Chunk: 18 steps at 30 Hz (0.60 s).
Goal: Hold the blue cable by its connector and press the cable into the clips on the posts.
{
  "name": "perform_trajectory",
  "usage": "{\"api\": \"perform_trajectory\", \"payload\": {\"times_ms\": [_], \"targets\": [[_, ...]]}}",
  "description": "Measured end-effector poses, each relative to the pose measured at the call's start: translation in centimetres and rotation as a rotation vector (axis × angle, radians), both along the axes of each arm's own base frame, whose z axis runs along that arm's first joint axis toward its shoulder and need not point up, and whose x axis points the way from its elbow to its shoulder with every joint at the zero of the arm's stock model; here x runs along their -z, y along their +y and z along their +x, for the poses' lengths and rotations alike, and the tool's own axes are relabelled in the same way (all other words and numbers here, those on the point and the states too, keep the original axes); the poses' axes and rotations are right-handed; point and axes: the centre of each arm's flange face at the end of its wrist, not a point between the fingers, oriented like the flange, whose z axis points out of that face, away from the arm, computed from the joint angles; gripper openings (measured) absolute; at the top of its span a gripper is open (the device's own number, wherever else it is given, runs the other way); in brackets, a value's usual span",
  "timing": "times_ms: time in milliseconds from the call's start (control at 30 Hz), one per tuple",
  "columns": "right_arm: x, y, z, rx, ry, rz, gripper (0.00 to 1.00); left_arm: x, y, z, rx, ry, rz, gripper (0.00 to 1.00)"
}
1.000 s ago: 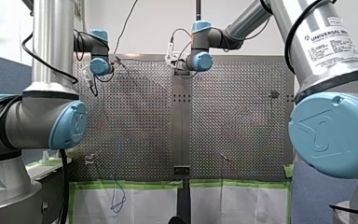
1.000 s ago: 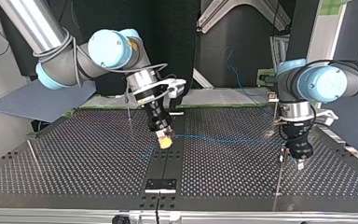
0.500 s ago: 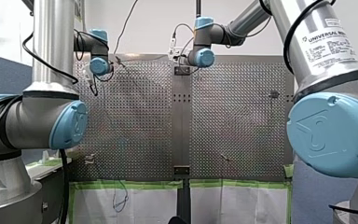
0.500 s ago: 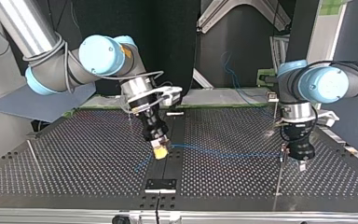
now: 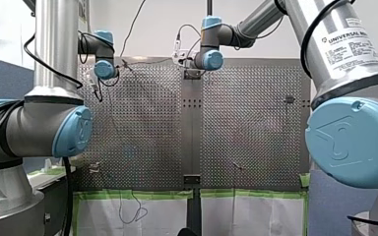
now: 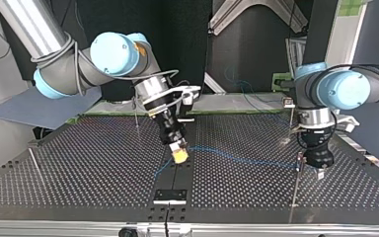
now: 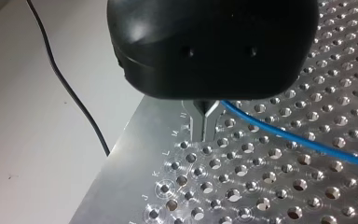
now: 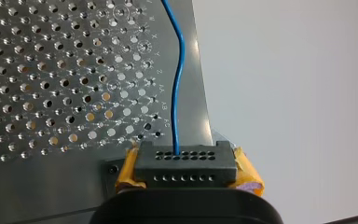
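Note:
My right gripper (image 6: pixel 179 155), with yellow pads, is shut on the black connector (image 8: pixel 185 164) above the table's centre strip. The blue cable (image 8: pixel 179 93) leaves the connector's row of holes and runs ahead over the table edge. In the top view the blue cable (image 6: pixel 237 156) crosses with a slight wave to a thin post (image 6: pixel 296 187) beside my left gripper (image 6: pixel 320 171). In the left wrist view its metal fingers (image 7: pixel 204 122) are shut just above the holes. The cable (image 7: pixel 298 140) passes close beside them; I cannot tell whether it is pinched.
More thin posts stand on the perforated table: one (image 6: pixel 136 116) behind my right arm, one (image 6: pixel 34 165) at the top view's left, one (image 6: pixel 292 116) behind my left gripper. A slack cable loop (image 5: pixel 134 211) hangs over the table's near edge in the front view.
My right gripper, with the connector, dipped toward the top view's lower left, then swung back right. The cable now shows a wave. The hanging loop has shifted. My left arm has stayed put.

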Motion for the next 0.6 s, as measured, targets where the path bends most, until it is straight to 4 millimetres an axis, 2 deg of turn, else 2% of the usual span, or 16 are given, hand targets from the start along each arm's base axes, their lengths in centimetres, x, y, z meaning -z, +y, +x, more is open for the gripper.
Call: {"api": "perform_trajectory", "payload": {"times_ms": [200,467,600], "targets": [[0.1,-0.7,-0.4,0.011,-0.005,0.004,0.00,-0.2,0.6,0.2,-0.007,-0.021,-0.020,0.00],[1.8,-2.3,-0.4,0.025,0.006,0.026,0.00,-0.6,2.2,0.7,-0.023,-0.062,-0.054,0.00],[1.8,-2.7,-0.4,0.027,0.003,0.026,0.00,-0.7,2.6,0.8,-0.021,-0.075,-0.059,0.00]]}}
